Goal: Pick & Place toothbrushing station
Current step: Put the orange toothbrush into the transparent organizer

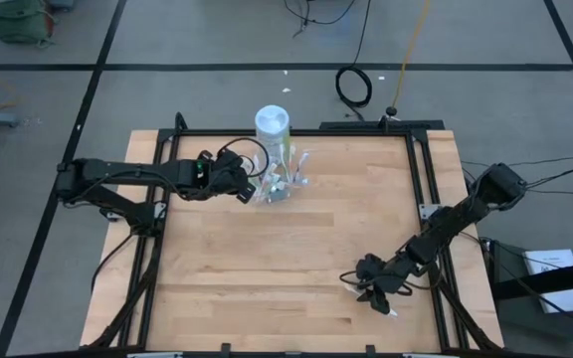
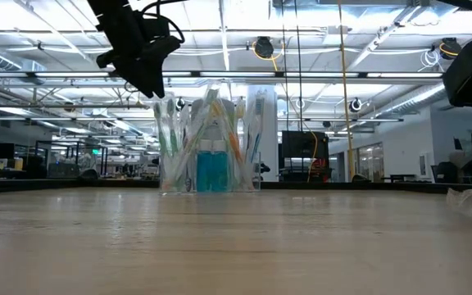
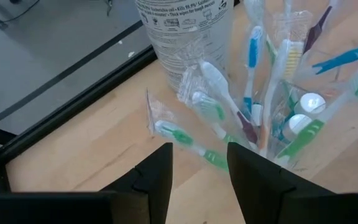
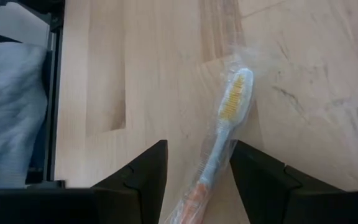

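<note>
Toothbrushing station (image 1: 285, 184): clear plastic cup-like holder, stood at the far side of the wooden table (image 1: 267, 268), left of centre, packed with wrapped toothbrushes fanning outward; in the low view a blue-bodied tube (image 2: 211, 172) showed among them.

White-topped canister (image 1: 273, 124): taller, directly behind the holder and just beside it, near the table's far edge.

Left gripper (image 1: 245, 192): hovered above the table at the holder's left side, fingers (image 3: 154, 180) parted with nothing between them. One wrapped green-bristled toothbrush (image 3: 188, 142) leaned out of the holder toward this gap, the nearest obstruction; white-capped tubes (image 3: 308, 102) sat lower in the holder.

Right gripper (image 1: 376, 296): low at the near right of the table, well apart from the holder, fingers spread either side of a loose wrapped toothbrush (image 4: 222, 140) with yellow bristles lying flat on the wood; whether the fingers touched it could not be told.

Surroundings: black frame rail (image 1: 421, 169) along the table's right edge; coiled cable (image 1: 353, 86) on the floor beyond.
</note>
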You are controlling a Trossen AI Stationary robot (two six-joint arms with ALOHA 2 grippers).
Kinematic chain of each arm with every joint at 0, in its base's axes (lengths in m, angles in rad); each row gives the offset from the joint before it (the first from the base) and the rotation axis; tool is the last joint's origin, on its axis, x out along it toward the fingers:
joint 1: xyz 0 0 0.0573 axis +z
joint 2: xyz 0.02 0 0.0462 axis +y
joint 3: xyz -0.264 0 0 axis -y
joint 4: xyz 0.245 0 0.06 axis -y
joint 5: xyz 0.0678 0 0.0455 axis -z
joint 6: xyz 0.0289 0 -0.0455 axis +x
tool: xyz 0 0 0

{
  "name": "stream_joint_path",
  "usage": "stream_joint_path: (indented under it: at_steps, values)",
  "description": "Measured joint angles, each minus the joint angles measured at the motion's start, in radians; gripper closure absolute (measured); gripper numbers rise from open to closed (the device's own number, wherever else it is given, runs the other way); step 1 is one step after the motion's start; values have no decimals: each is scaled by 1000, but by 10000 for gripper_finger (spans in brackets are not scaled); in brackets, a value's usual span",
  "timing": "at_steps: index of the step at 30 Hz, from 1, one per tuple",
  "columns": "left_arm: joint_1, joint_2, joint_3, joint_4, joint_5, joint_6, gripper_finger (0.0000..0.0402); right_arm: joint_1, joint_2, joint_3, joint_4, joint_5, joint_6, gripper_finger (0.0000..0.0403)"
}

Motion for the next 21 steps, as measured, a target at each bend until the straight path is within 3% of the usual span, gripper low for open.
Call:
stream_joint_path:
  at_steps: [6, 15, 21]
  values:
    - [0, 0, 0, 0, 0, 1, 243, -3, 34, 0, -6, 29, -24, 267]
    - [0, 0, 0, 0, 1, 3, 243, -24, 25, -2, -4, 45, -24, 390]
    - [-1, 0, 0, 26, 3, 6, 243, -77, -33, -7, 51, 72, -144, 392]
